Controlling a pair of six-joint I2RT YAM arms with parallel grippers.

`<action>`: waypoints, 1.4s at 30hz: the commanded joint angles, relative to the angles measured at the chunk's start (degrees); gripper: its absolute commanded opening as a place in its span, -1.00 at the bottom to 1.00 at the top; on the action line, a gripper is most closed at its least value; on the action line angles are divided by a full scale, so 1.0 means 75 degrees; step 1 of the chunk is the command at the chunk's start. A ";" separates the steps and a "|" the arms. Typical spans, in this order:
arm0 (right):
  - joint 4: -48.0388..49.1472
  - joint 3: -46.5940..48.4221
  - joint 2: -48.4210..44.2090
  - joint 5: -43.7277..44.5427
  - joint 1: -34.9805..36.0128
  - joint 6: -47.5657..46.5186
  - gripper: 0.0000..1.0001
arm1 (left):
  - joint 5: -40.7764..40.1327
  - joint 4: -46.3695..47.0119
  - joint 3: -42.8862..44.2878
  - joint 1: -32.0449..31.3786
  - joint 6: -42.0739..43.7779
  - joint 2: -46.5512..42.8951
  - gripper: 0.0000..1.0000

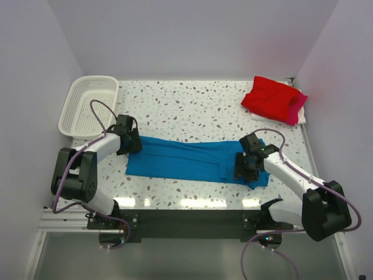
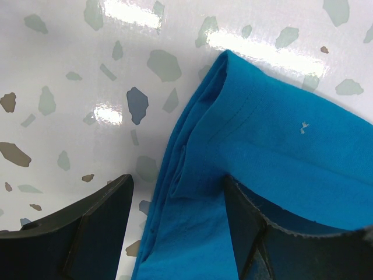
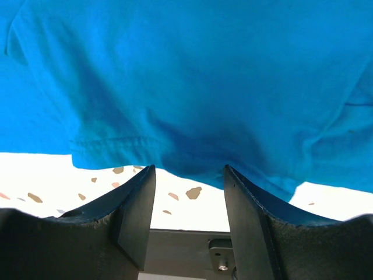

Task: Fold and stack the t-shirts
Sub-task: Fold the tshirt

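The bright blue t-shirt (image 1: 186, 158) lies as a long folded strip across the near middle of the table. My left gripper (image 1: 132, 143) is at its left end. In the left wrist view my left gripper (image 2: 178, 186) is open, with the folded blue edge (image 2: 262, 128) between the jaws. My right gripper (image 1: 243, 165) is at the shirt's right end. In the right wrist view my right gripper (image 3: 189, 172) is open, and the blue cloth (image 3: 192, 76) hangs just past the fingertips. The red t-shirt (image 1: 268, 96) lies folded on the magenta-pink one (image 1: 295, 109) at the back right.
A white mesh basket (image 1: 87, 105) stands at the back left corner. The speckled table (image 1: 192, 108) is walled on three sides. A bit of white (image 1: 301, 118) shows under the red and pink stack. The table's near edge (image 1: 186, 203) runs just in front of the blue shirt.
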 commanded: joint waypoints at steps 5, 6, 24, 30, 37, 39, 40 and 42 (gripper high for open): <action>-0.0143 0.0557 0.0226 -0.0125 0.0037 0.0036 0.08 | 0.0208 0.0312 0.0212 0.0042 -0.0054 -0.0089 0.35; -0.0178 0.0698 0.0226 -0.0113 0.0026 0.0025 0.08 | 0.0220 0.0312 0.0283 0.0042 -0.0066 -0.0065 0.35; 0.0243 0.2328 0.1339 0.0274 -0.0314 -0.0245 0.09 | 0.0197 0.0101 0.0518 0.0042 -0.0137 0.0052 0.06; 0.0383 0.2246 0.1433 0.0227 -0.0513 -0.0327 0.09 | 0.0220 0.0031 0.0506 0.0042 -0.0149 0.0099 -0.21; 0.0489 0.2047 0.1433 0.0168 -0.0712 -0.0339 0.09 | 0.0161 -0.0039 0.0295 0.0042 -0.0148 -0.0018 -0.34; 0.0524 0.2012 0.1422 0.0168 -0.0748 -0.0339 0.09 | 0.0161 -0.0039 0.0248 0.0042 -0.0148 -0.0053 -0.42; 0.0536 0.2000 0.1433 0.0157 -0.0759 -0.0350 0.09 | 0.0161 -0.0039 0.0225 0.0042 -0.0149 -0.0065 -0.48; 0.0536 0.2000 0.1445 0.0122 -0.0783 -0.0362 0.09 | 0.0162 -0.0051 0.0190 0.0042 -0.0149 -0.0135 -0.59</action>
